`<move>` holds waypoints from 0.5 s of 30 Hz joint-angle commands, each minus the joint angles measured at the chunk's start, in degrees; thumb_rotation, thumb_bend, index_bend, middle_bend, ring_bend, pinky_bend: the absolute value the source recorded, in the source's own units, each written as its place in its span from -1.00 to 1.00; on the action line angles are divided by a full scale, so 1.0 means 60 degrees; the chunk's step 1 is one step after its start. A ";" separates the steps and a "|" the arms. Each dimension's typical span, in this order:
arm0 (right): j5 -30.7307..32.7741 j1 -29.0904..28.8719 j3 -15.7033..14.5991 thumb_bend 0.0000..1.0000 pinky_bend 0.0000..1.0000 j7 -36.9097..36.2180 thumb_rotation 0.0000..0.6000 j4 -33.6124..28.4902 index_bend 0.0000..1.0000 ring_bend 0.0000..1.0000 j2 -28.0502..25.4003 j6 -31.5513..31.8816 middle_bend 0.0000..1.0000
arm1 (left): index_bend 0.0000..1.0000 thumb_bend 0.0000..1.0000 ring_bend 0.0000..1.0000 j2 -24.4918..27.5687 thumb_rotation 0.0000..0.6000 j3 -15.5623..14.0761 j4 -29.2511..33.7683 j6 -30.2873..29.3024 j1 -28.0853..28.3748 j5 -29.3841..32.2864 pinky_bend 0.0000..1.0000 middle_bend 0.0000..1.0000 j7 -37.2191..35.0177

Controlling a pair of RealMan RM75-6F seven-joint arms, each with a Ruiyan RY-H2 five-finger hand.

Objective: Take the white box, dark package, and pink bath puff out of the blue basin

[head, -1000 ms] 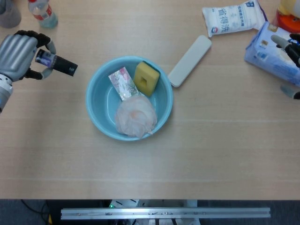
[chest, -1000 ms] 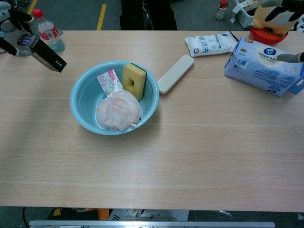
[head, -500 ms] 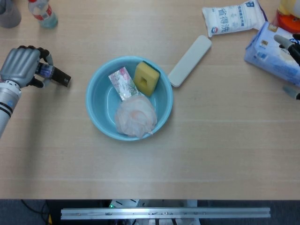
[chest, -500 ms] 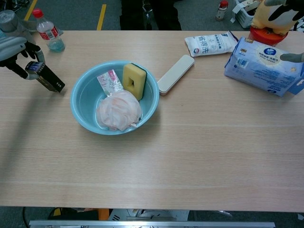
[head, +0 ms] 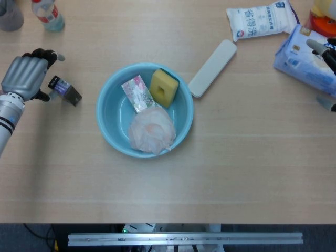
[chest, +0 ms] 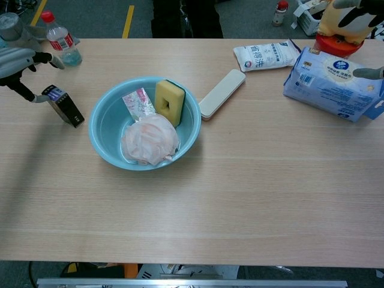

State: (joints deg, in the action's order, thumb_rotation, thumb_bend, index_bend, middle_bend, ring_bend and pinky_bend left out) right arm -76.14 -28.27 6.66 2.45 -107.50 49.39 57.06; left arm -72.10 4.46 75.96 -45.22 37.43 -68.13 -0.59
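The dark package [head: 65, 90] [chest: 63, 105] stands tilted on the table left of the blue basin [head: 107, 123] [chest: 102, 141]. My left hand [head: 23, 76] [chest: 18, 60] is just beside the package's upper end. Its fingers are spread, and only the thumb is close to the package. The pink bath puff [head: 152, 131] [chest: 150, 139] lies in the basin. The long white box [head: 212, 68] [chest: 222, 93] lies on the table against the basin's far right rim. My right hand [head: 325, 52] [chest: 366, 73] hovers at the right edge with its fingers apart, holding nothing.
A yellow sponge [head: 165, 87] and a pink floral packet [head: 136, 93] also sit in the basin. A water bottle [head: 47, 13] stands at the far left. A white bag [head: 261, 21], a blue tissue pack [head: 304, 60] and a red-lidded jar [chest: 333, 42] crowd the far right.
My left hand carried the dark package down to the table left of the basin, then spread its fingers off it. The right hand has barely moved.
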 commanded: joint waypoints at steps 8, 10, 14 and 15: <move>0.0011 -0.0027 0.0032 -0.58 -0.57 0.0081 1.00 -0.0060 -1.00 -0.86 -0.0025 -0.0011 -0.56 | -0.62 -0.49 -0.72 0.1458 1.00 0.0029 0.2421 -0.1153 -0.0352 -0.1044 -0.52 -0.64 0.0194; 0.0028 -0.0040 0.0038 -0.58 -0.57 0.0126 1.00 -0.0091 -1.00 -0.86 -0.0016 -0.0022 -0.56 | -0.62 -0.49 -0.72 0.1773 1.00 -0.0018 0.2991 -0.1215 -0.0360 -0.1384 -0.52 -0.64 0.0093; 0.0047 -0.0052 0.0043 -0.58 -0.57 0.0170 1.00 -0.0119 -1.00 -0.85 -0.0002 -0.0030 -0.56 | -0.61 -0.49 -0.72 0.2029 1.00 -0.0095 0.3522 -0.1224 -0.0357 -0.1769 -0.52 -0.64 -0.0110; 0.0055 -0.0057 0.0044 -0.58 -0.57 0.0189 1.00 -0.0132 -1.00 -0.86 0.0003 -0.0036 -0.56 | -0.61 -0.49 -0.72 0.2113 1.00 -0.0156 0.3779 -0.1240 -0.0361 -0.2012 -0.52 -0.64 -0.0228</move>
State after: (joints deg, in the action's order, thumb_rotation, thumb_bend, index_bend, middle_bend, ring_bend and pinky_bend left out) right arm -75.83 -28.61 6.91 3.58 -108.28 49.39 56.85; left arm -60.39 4.06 96.72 -52.24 35.41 -78.38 -0.91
